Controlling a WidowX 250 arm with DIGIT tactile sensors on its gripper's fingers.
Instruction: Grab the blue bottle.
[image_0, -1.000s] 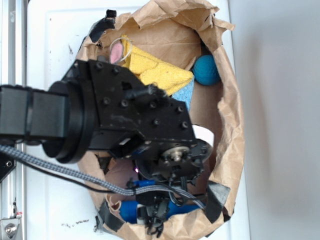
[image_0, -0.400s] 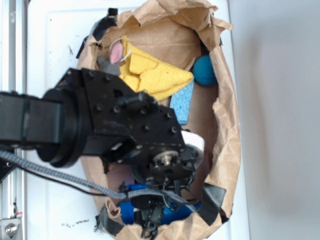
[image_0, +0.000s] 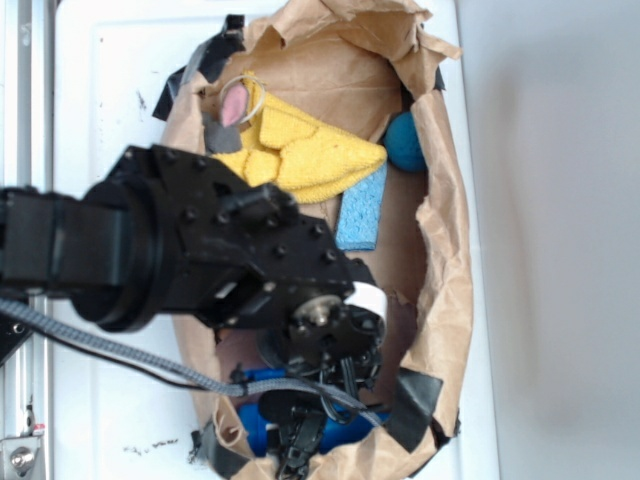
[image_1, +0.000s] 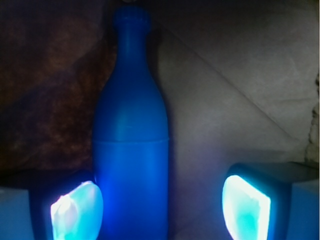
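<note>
Gripper over blue bottle, jaws wide, nothing held

Exterior view, left to right: black arm (image_0: 190, 250) reaches in from the left edge across the white worktop (image_0: 110, 90) into the brown paper bag (image_0: 445, 260); gripper (image_0: 300, 440) sits low at the bag's bottom end, right over the blue bottle (image_0: 345, 432), which lies along the bottom edge of the bag, mostly hidden by the gripper. Yellow cloth (image_0: 300, 155) near the bag's top, pale-blue sponge (image_0: 360, 210) just below it, teal ball (image_0: 405, 142) at the right wall. Wrist view: the bottle (image_1: 131, 150) lies between the fingers, close to the left pad (image_1: 77, 210), clear gap to the right pad (image_1: 245, 207); contact with the left pad, cannot tell
</note>
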